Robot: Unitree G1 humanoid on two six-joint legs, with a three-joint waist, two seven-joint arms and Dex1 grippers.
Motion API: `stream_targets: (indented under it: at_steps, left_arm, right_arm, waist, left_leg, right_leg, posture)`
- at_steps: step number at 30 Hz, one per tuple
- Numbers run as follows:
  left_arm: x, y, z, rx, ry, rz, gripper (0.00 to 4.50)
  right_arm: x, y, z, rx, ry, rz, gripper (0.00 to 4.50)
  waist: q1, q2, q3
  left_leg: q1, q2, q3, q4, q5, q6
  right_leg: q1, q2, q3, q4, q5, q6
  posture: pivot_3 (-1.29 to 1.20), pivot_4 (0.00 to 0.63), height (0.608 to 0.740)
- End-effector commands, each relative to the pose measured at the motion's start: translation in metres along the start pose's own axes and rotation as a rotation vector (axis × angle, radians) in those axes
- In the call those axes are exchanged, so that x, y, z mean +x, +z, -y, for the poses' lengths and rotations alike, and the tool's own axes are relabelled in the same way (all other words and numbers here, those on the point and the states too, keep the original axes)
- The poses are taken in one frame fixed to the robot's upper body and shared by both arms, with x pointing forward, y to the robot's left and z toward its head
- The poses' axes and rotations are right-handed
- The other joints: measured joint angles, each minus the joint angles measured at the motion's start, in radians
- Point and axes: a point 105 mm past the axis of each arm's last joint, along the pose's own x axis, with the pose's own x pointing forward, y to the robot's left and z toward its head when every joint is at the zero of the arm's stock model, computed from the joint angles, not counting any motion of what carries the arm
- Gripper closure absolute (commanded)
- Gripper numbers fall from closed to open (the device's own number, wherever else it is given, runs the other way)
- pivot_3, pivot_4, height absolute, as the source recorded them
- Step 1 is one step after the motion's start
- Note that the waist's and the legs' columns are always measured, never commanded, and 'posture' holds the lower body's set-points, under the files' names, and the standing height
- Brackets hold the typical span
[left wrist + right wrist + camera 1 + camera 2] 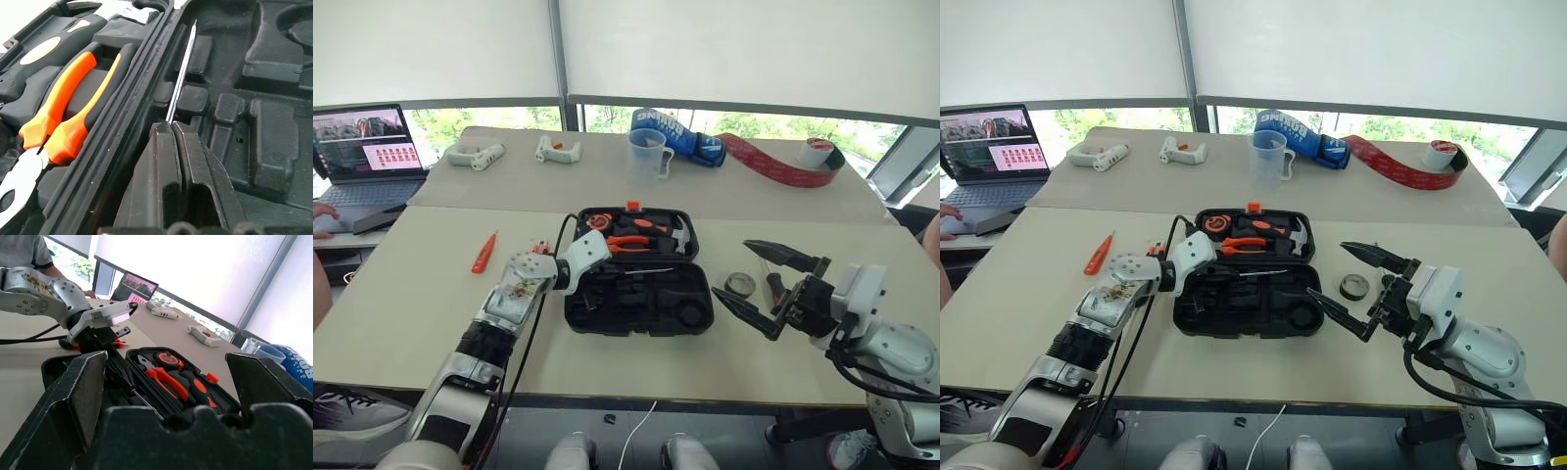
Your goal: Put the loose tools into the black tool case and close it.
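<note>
Two tables, butted together, carry the items listed here from the robot's left to its right.

Laptop (367, 147): open, at the far left edge, a person's hand (323, 210) beside it.

White handles (477, 155) and (557, 149): two, on the far table, well apart from the case.

Small all-orange screwdriver (484, 251): loose on the near table, left of the case.

Left gripper (172, 128): fingers pressed together on the thin metal shaft of a screwdriver (181, 73), which lies slantwise over the near half of the case, close to the hinge line.

Black tool case (639, 274): open flat at the middle of the near table. Far half holds orange-handled pliers (631, 241), a hammer head and an orange round item; near half shows mostly bare moulded recesses.

Clear measuring jug (647, 154): upright on the far table, behind the case.

Small black tape roll (739, 285): flat on the table just right of the case.

Right gripper (766, 284): jaws spread wide, holding nothing, raised above the table near the tape roll.

Big red tape (783, 162): partly unrolled, far right.
</note>
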Motion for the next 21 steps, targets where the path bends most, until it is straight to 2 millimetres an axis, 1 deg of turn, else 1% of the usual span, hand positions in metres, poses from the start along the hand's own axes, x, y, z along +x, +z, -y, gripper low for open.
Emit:
stream_targets:
  at_steps: [1, 3, 4, 5, 7, 8, 9, 11, 12, 14, 15, 16, 17, 18, 19, 20, 21]
  left_arm:
    - [0.009, -0.024, 0.003, -0.087, 0.008, -0.097, 4.39]
    - [0.01, -0.029, 0.005, -0.094, -0.008, -0.118, 4.39]
    - [0.011, -0.027, 0.006, -0.097, -0.012, -0.102, 4.39]
    - [0.012, -0.023, 0.005, -0.103, -0.01, -0.077, 4.39]
    - [0.011, -0.015, 0.005, -0.112, -0.011, -0.018, 4.39]
    - [0.008, -0.005, 0.003, -0.121, -0.004, 0.05, 4.39]
    - [0.0, 0.008, 0.0, -0.131, -0.006, 0.15, 4.15]
    - [-0.022, 0.034, -0.004, -0.164, -0.014, 0.336, 3.66]
    - [-0.032, 0.044, -0.002, -0.149, -0.031, 0.408, 3.27]
    - [-0.053, 0.056, -0.005, -0.122, -0.01, 0.492, 2.46]
    - [-0.064, 0.058, -0.005, -0.108, -0.005, 0.518, 2.14]
    - [-0.074, 0.058, -0.003, -0.085, -0.013, 0.526, 1.78]
    - [-0.085, 0.053, 0.001, -0.069, -0.031, 0.512, 1.32]
    - [-0.093, 0.047, 0.003, -0.068, -0.042, 0.492, 0.97]
    - [-0.103, 0.037, 0.007, -0.106, -0.074, 0.469, 0.68]
    - [-0.112, 0.027, 0.013, -0.111, -0.102, 0.436, 0.17]
    - [-0.12, 0.011, 0.021, -0.078, -0.145, 0.372, 0.06]
  right_arm:
    - [0.001, 0.013, 0.001, -0.042, -0.007, 0.031, 0.0]
    - [0.002, 0.013, 0.001, -0.041, -0.008, 0.032, 0.0]
    - [0.003, 0.014, 0.001, -0.042, -0.009, 0.033, 0.0]
    - [0.004, 0.015, 0.002, -0.044, -0.012, 0.033, 0.0]
    - [0.004, 0.016, 0.003, -0.049, -0.022, 0.027, 0.0]
    - [0.001, 0.016, 0.005, -0.049, -0.042, 0.015, 0.0]
    - [-0.006, 0.013, 0.01, -0.049, -0.076, -0.006, 0.0]
    - [-0.026, 0.005, 0.022, -0.047, -0.171, -0.071, 0.0]
    - [-0.035, 0.001, 0.026, -0.046, -0.21, -0.097, 0.0]
    - [-0.056, -0.008, 0.03, -0.038, -0.275, -0.167, 0.0]
    - [-0.069, -0.018, 0.032, -0.027, -0.322, -0.238, 0.0]
    - [-0.081, -0.026, 0.033, -0.014, -0.36, -0.298, 0.0]
    - [-0.095, -0.034, 0.032, 0.01, -0.399, -0.353, 0.0]
    - [-0.106, -0.042, 0.03, 0.028, -0.431, -0.403, 0.0]
    - [-0.118, -0.05, 0.026, 0.045, -0.453, -0.456, 0.0]
    - [-0.126, -0.056, 0.022, 0.062, -0.468, -0.497, 0.0]
    - [-0.135, -0.064, 0.018, 0.064, -0.473, -0.56, 0.0]
  waist:
    - [0.001, 0.0, 0.0]
    - [0.0, 0.0, 0.0]
    - [-0.001, 0.0, 0.0]
    - [-0.002, 0.0, 0.0]
    - [-0.003, 0.0, 0.0]
    - [-0.003, 0.0, 0.0]
    - [-0.003, 0.0, 0.0]
    - [-0.003, 0.0, 0.0]
    - [-0.003, -0.001, 0.0]
    - [-0.003, -0.001, 0.0]
    - [-0.003, -0.001, 0.0]
    - [-0.003, 0.0, 0.0]
    - [-0.003, 0.0, 0.0]
    - [-0.004, 0.0, 0.0]
    - [-0.009, 0.002, -0.001]
    - [-0.014, 0.003, -0.002]
    - [-0.02, 0.004, -0.002]
  left_leg:
    - [0.002, 0.0, 0.0, 0.0, 0.0, 0.0]
    - [0.008, 0.0, 0.0, 0.0, 0.0, 0.0]
    - [0.013, 0.0, 0.001, 0.0, 0.0, 0.0]
    - [0.015, 0.0, 0.0, 0.0, 0.0, 0.0]
    - [0.016, 0.001, -0.001, 0.0, 0.001, 0.001]
    - [0.016, 0.001, -0.001, 0.0, 0.002, 0.002]
    - [0.016, 0.001, -0.001, 0.0, 0.002, 0.002]
    - [0.014, 0.001, -0.001, 0.0, 0.003, 0.002]
    - [0.011, 0.002, -0.001, 0.0, 0.003, 0.002]
    - [0.009, 0.002, -0.001, -0.001, 0.003, 0.002]
    - [0.008, 0.002, -0.001, -0.002, 0.002, 0.002]
    - [0.008, 0.002, -0.001, -0.003, 0.002, 0.002]
    - [0.008, 0.002, -0.001, -0.005, 0.002, 0.002]
    - [0.009, 0.001, 0.0, -0.007, 0.002, 0.002]
    - [0.01, 0.002, 0.0, -0.009, 0.002, 0.002]
    - [0.013, 0.002, 0.001, -0.012, 0.002, 0.002]
    - [0.014, 0.002, 0.001, -0.013, 0.002, 0.002]
  right_leg:
    - [0.002, 0.0, 0.0, 0.0, 0.0, 0.0]
    - [0.009, 0.0, -0.001, -0.001, 0.0, 0.0]
    - [0.014, 0.0, 0.0, -0.001, 0.0, 0.0]
    - [0.016, 0.0, 0.0, -0.001, 0.0, 0.0]
    - [0.017, 0.0, 0.001, -0.002, 0.0, 0.0]
    - [0.016, 0.0, 0.001, -0.002, 0.0, 0.0]
    - [0.016, 0.0, 0.001, -0.002, 0.001, 0.0]
    - [0.014, 0.0, 0.001, -0.001, 0.002, 0.0]
    - [0.012, 0.0, 0.001, -0.002, 0.002, -0.001]
    - [0.009, -0.001, 0.001, -0.002, 0.002, -0.001]
    - [0.008, -0.001, 0.001, -0.002, 0.002, -0.001]
    - [0.008, -0.002, 0.001, -0.002, 0.002, -0.001]
    - [0.008, -0.002, 0.001, -0.003, 0.002, -0.001]
    - [0.008, -0.002, 0.001, -0.004, 0.001, -0.001]
    - [0.009, -0.003, 0.001, -0.006, 0.001, -0.001]
    - [0.011, -0.002, 0.002, -0.009, 0.001, -0.001]
    - [0.012, -0.002, 0.001, -0.01, 0.001, -0.002]
  posture:
    - [0.0, 0.15, 0.74]
    - [0.0, 0.15, 0.74]
    - [0.0, 0.15, 0.74]
    - [0.0, 0.15, 0.74]
    - [0.0, 0.15, 0.74]
    - [0.0, 0.15, 0.74]
    - [0.0, 0.15, 0.74]
    - [0.0, 0.15, 0.74]
    - [0.0, 0.15, 0.74]
    - [0.0, 0.15, 0.74]
    - [0.0, 0.15, 0.74]
    - [0.0, 0.15, 0.74]
    - [0.0, 0.15, 0.74]
    - [0.0, 0.15, 0.74]
    - [0.0, 0.15, 0.74]
    - [0.0, 0.15, 0.74]
    - [0.0, 0.15, 0.74]
